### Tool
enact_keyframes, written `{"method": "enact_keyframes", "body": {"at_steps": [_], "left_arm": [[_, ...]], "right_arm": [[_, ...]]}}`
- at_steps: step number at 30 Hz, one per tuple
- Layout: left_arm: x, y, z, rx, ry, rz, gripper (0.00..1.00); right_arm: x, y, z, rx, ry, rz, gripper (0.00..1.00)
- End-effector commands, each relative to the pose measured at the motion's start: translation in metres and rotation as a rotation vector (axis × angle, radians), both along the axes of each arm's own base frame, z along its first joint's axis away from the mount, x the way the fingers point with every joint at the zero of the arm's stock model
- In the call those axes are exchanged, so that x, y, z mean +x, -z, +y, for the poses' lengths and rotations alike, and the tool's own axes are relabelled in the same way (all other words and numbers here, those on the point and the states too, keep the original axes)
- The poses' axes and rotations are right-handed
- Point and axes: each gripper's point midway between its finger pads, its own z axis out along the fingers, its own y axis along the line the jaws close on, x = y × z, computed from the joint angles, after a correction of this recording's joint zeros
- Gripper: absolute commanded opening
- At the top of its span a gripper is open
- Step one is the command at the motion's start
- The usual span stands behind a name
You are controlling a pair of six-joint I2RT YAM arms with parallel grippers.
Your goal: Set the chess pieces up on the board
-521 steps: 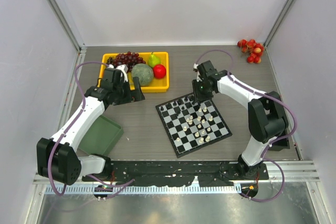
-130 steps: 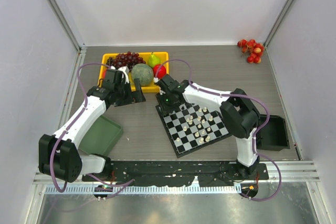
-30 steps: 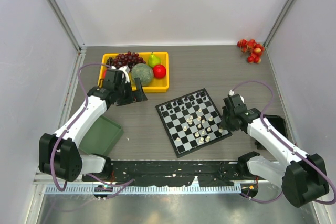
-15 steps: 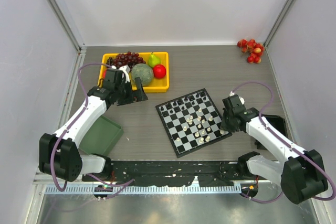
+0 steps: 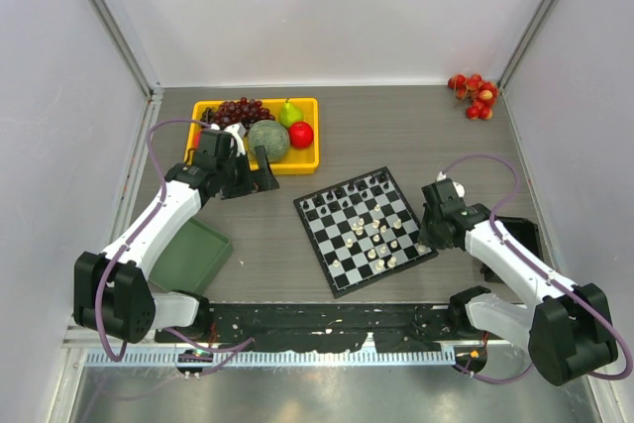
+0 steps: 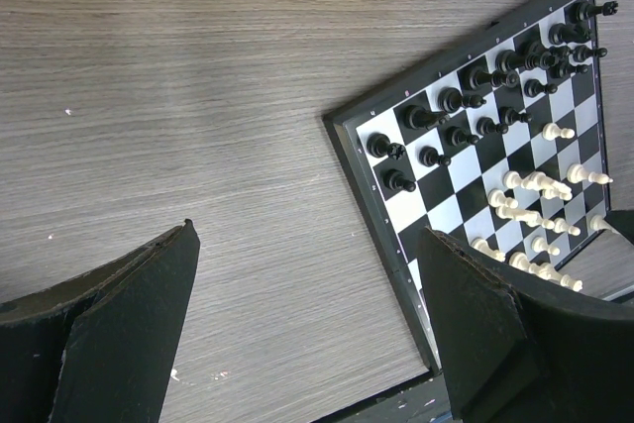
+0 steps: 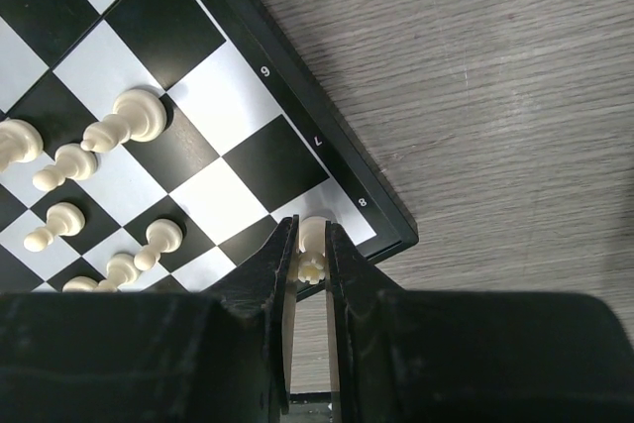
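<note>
Left end effector (image 6: 307, 334): spread wide, empty, left of the chessboard (image 6: 391, 200).
Right end effector (image 7: 307, 255): pinched a cream piece (image 7: 312, 245) over the chessboard's corner square.
Risk: a tilted release could have toppled it onto the desk (image 7: 475, 96).

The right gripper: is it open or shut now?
Shut. In the right wrist view the right gripper pinches a cream-white piece between its fingers, above the board corner.
</note>
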Motion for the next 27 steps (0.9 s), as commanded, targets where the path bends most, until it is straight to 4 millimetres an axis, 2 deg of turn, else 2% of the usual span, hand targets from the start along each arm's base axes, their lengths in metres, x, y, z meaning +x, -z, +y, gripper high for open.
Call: {"method": "enact_keyframes", "body": {"at_steps": [1, 6, 11, 15, 19, 24, 27], "left_arm": [[0.005, -0.008, -0.006, -0.030, 0.010, -0.034, 0.99], [0.005, -0.007, -0.007, -0.030, 0.011, -0.031, 0.99], [0.004, -0.005, -0.006, -0.027, 0.012, -0.024, 0.99], [0.004, -0.005, -0.006, -0.029, 0.011, -0.028, 0.99], [0.005, -0.006, -0.007, -0.030, 0.012, -0.029, 0.99], [0.004, -0.006, -0.006, -0.029, 0.011, -0.029, 0.99], [0.004, -0.007, -0.005, -0.021, 0.009, -0.033, 0.99]], "right_arm": [[0.005, 0.000, -0.008, -0.026, 0.034, -0.024, 0.18], [0.010, -0.005, -0.006, -0.018, 0.032, -0.038, 0.21], [0.020, -0.020, 0.004, 0.019, -0.022, -0.091, 0.31], [0.037, -0.048, 0.021, 0.088, -0.092, -0.174, 0.40], [0.057, -0.066, 0.037, 0.132, -0.143, -0.213, 0.45], [0.082, -0.077, 0.064, 0.195, -0.218, -0.218, 0.47], [0.091, -0.075, 0.078, 0.204, -0.259, -0.204, 0.47]]}}
